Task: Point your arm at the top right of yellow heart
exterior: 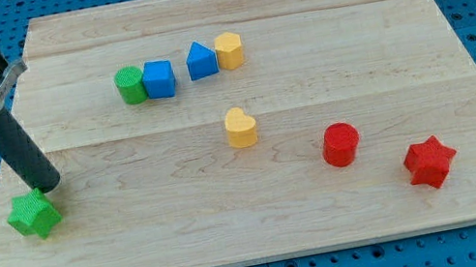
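The yellow heart (240, 127) lies near the middle of the wooden board (315, 12). My tip (50, 185) is at the view's left, far from the heart, touching or just above the upper right edge of the green star (34, 214). The dark rod rises up and left to the arm's grey body at the top left corner.
A green cylinder (129, 84) and a blue cube (159, 79) touch each other at the upper middle. A blue triangular block (201, 60) touches a yellow hexagonal block (229, 50). A red cylinder (340, 144) and a red star (430, 161) lie at the lower right.
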Tool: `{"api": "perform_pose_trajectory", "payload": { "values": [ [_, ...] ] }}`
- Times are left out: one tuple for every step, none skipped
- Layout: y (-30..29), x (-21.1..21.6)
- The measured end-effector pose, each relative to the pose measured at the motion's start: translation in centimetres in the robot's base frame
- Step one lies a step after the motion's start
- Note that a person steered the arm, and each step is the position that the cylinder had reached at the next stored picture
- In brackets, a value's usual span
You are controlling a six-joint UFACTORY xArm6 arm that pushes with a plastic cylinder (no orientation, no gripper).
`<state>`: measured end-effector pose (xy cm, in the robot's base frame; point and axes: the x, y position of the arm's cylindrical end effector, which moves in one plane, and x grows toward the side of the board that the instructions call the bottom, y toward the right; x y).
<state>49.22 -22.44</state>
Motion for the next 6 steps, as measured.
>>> {"api": "perform_pose_trajectory", "payload": {
  "values": [
    [6.5,-0.3],
    [15.9,0.4],
    [24.4,0.4],
    [28.3,-2.8],
    [26.3,-4.5],
    [19.8,-4.3]
  ]
}}
